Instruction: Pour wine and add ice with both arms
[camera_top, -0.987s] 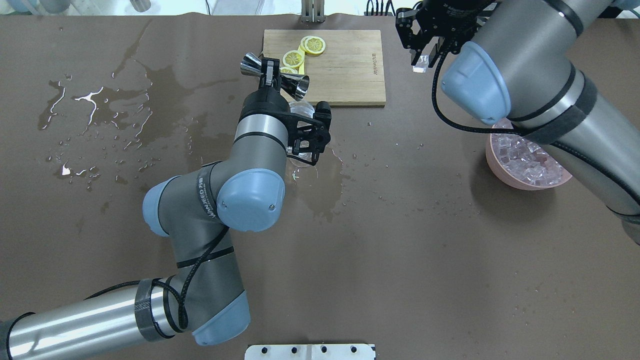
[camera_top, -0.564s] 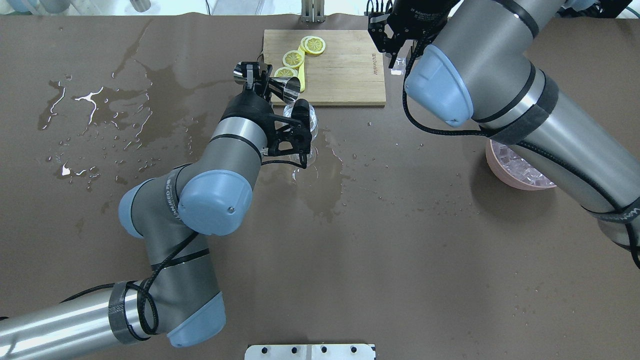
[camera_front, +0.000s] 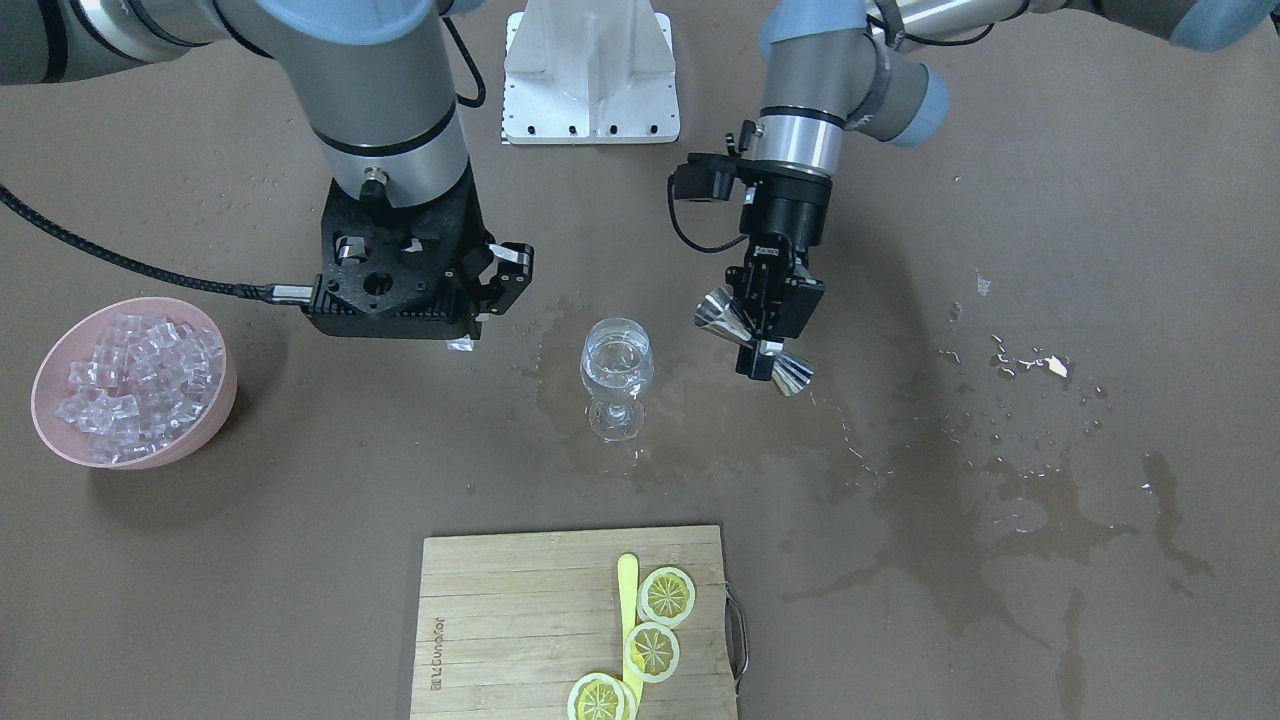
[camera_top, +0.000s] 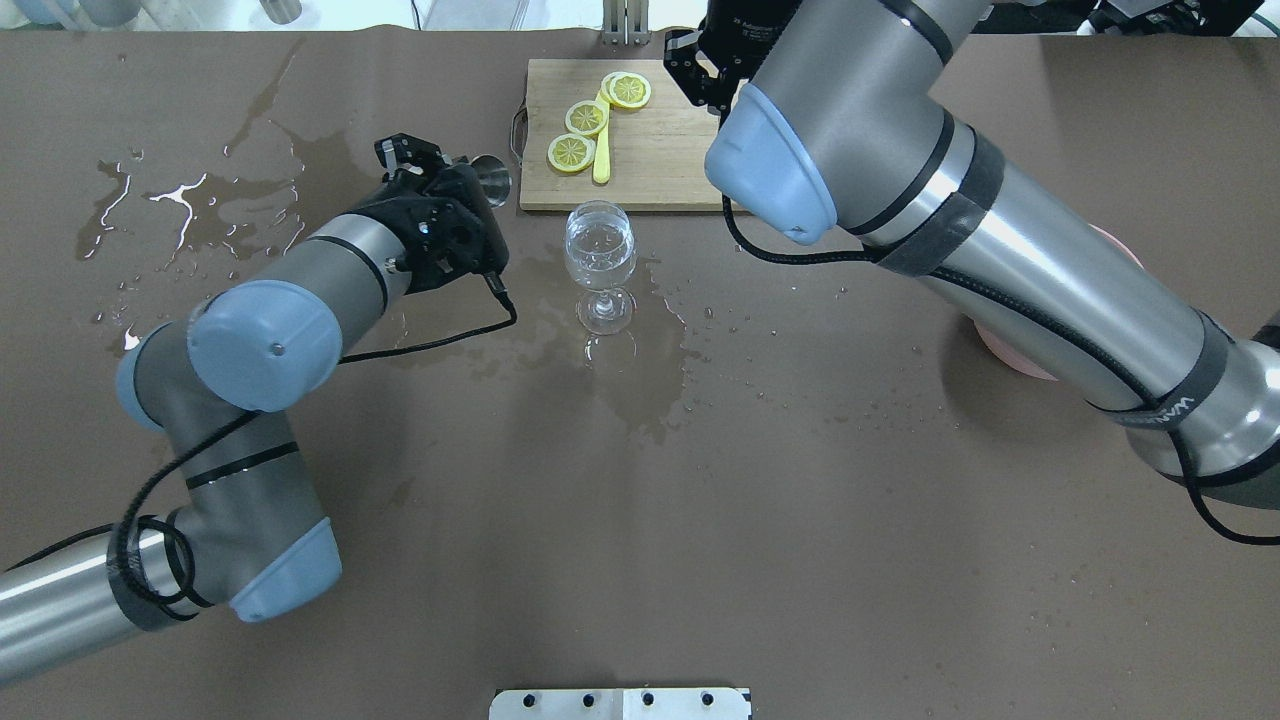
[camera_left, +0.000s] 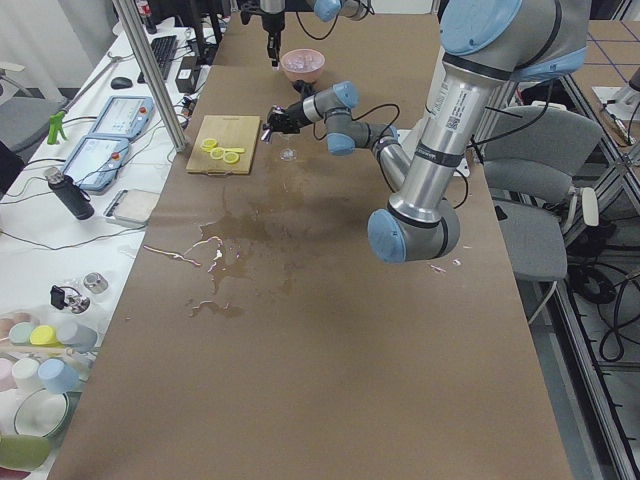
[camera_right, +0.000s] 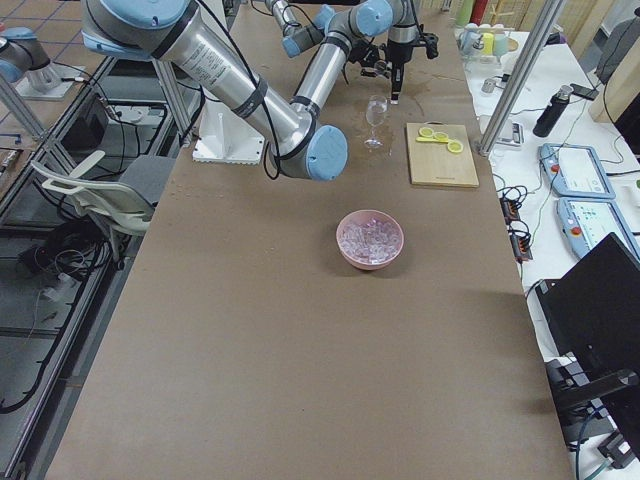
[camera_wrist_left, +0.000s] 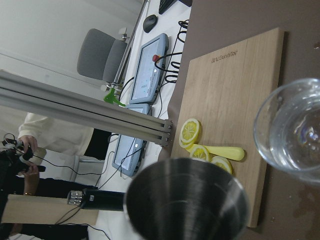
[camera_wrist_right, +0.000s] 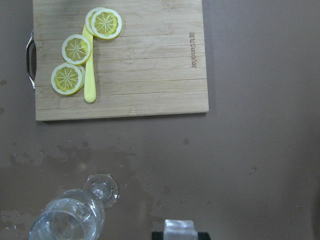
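Clear ice cube (camera_front: 462, 346) clamped in right hand (camera_front: 468, 328). Wine glass (camera_front: 617, 362), wine in it, stands on worktop (camera_front: 300, 500) at hand's 3 o'clock in front view, apart. Left hand (camera_front: 762, 345) grips jigger (camera_front: 790, 374) beyond the glass.

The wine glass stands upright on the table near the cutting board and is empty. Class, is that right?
No: the wine glass is not empty; it holds clear liquid, as the exterior front-facing view shows. It does stand upright on the table near the cutting board.
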